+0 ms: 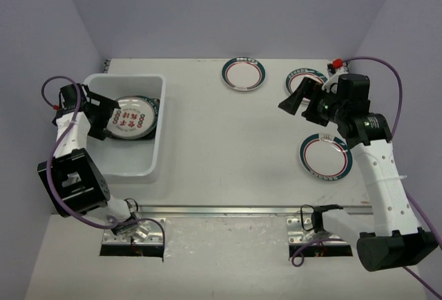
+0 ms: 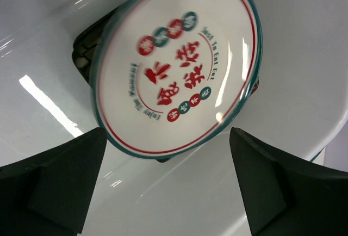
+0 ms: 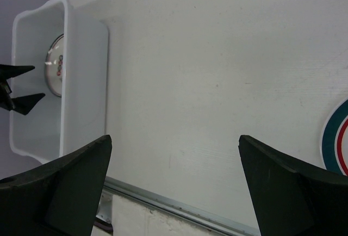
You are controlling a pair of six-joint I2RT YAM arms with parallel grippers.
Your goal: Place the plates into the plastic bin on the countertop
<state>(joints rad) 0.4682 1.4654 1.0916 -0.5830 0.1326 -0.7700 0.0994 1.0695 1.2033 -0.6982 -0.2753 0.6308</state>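
the plastic bin (image 1: 160, 127) sits at the left end of the worktop (image 1: 228, 148). inside it lies a round lettered plate (image 1: 130, 119), teal-rimmed with red characters, tilted a little on top of a dark plate (image 2: 81, 51) of which only a patterned edge shows. the left claw (image 1: 109, 119) hangs over the bin with its fingers spread wide on either side of the lettered plate. it has hold of nothing, and in the wrist view the plate lies clear of both fingers. so at least one plate is in the bin, likely two.

moving right, the far plate (image 1: 243, 73) rests alone near the back edge of the worktop. further right a half-hidden plate (image 1: 304, 77) sits at the back, partly covered by the right arm. the near plate (image 1: 323, 156) lies closer to the front. the right claw (image 1: 304, 101) hovers above the worktop between those two, fully spread and empty, pointing back toward the bin.

by my reading the job is about two fifths done: three plates are left on the worktop, all well apart from the bin, and none is gripped yet.
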